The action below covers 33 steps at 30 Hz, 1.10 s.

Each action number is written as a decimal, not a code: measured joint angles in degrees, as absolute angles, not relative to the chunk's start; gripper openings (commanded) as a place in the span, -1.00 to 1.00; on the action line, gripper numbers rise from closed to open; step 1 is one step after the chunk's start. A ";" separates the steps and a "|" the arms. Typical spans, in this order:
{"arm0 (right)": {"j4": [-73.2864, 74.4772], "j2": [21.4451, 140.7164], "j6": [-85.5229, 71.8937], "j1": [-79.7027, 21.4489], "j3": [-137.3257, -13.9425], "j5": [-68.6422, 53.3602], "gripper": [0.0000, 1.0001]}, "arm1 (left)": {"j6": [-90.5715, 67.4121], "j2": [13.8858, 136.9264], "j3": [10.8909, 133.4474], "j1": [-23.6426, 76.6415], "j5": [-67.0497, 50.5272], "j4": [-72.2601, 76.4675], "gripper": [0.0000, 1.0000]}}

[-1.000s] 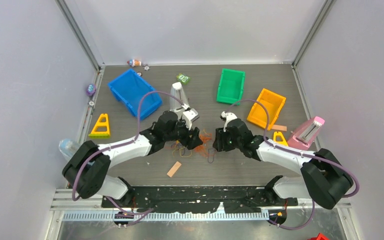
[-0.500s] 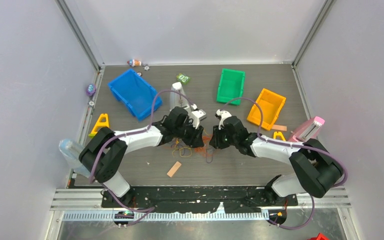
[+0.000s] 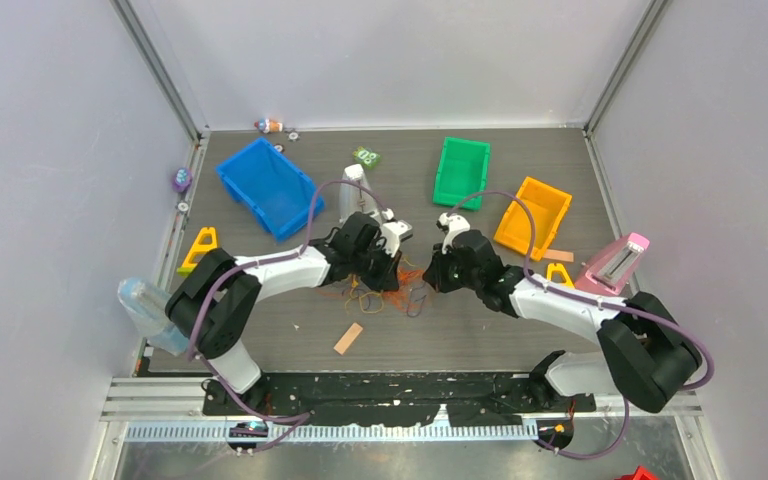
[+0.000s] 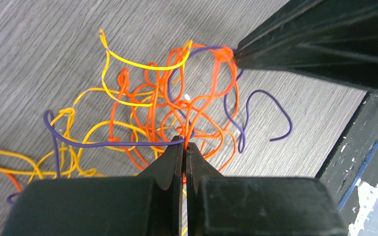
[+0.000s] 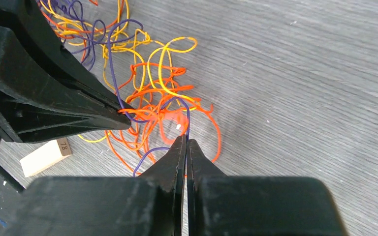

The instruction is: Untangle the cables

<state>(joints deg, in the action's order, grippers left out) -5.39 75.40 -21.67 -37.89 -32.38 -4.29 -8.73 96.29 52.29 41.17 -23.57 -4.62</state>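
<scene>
On the grey table [image 3: 480, 335] my left gripper [image 4: 183, 147] and right gripper [image 5: 186, 142] clench the cables [image 4: 152, 115]; pulling toward 9 and 3 o'clock may tighten knots.

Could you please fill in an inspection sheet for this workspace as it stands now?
Surface: grey wood-grain table.
Job's things: thin cables, orange, yellow and purple, tangled in one heap between the arms.
Clutter: blue bin, green bin, orange bin, wooden block.
Grippers: left gripper and right gripper, both shut on strands of the heap.
Cables: purple arm cables loop above both arms.
Surroundings: grey enclosure walls.
</scene>
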 measured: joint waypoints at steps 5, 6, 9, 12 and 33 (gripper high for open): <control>-4.89 73.32 -21.65 -37.89 -32.36 -2.57 -0.89 | -8.88 93.51 50.48 40.56 -22.46 -4.47 -1.00; -4.86 73.32 -21.69 -37.89 -32.36 -2.46 -0.87 | -8.88 93.36 50.46 40.47 -22.37 -4.38 -1.00; -4.73 73.38 -22.13 -37.89 -32.32 -2.42 -0.29 | -8.93 93.25 50.46 40.36 -22.06 -4.01 -1.00; -5.06 73.91 -22.79 -37.89 -32.29 -2.59 0.08 | -8.99 93.25 50.35 40.36 -22.04 -3.86 -1.00; -3.86 71.64 -23.03 -37.78 -31.09 0.27 -0.89 | -10.20 91.20 48.05 38.79 -19.00 -3.05 -1.00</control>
